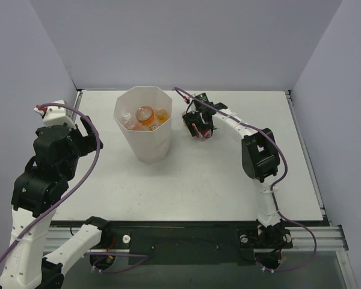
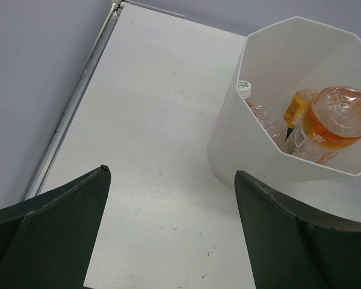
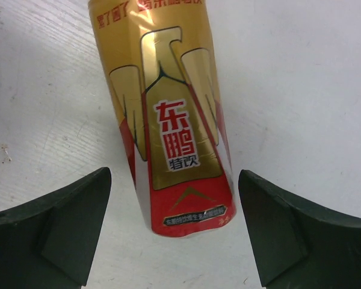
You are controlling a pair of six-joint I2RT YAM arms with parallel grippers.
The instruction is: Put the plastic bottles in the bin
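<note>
Dark fingers [image 3: 60,223] of the right tool [image 3: 174,173], in the foreground of its wrist view, stand at 9 and 3 o'clock of a red-and-gold drink bottle [image 3: 174,120] lying flat on the worktop [image 3: 301,72]. Plastic bottles [image 1: 145,115]: all but one lodged inside the bin [image 2: 228,138], heaped against one another. Three can be counted there: an orange-filled bottle [image 2: 340,117] with its base toward the lens, an orange bottle with a dark label [image 2: 298,107], and a clear bottle [image 2: 265,117] with a white cap. A fourth cannot be made out there, but one shows outside the bin in the top view, under the right tool. Handling, as judged: small, light and thin-walled, yielding under a hard squeeze. The smooth round sides are apt to slip and roll, and the filled ones are heavier, with liquid that shifts. Best hold is across the mid-body, square to the long axis, or just below the cap, firm without crushing. The bin itself looks light and easily tipped by a knock at the rim. Right tool: parted to a wide gap at 3 o'clock of the bin. Bare worktop shows between each finger and the bottle, so nothing is gripped or touched. Left tool [image 2: 172,171]: spread wide and empty, over worktop at 9 o'clock of the bin.
</note>
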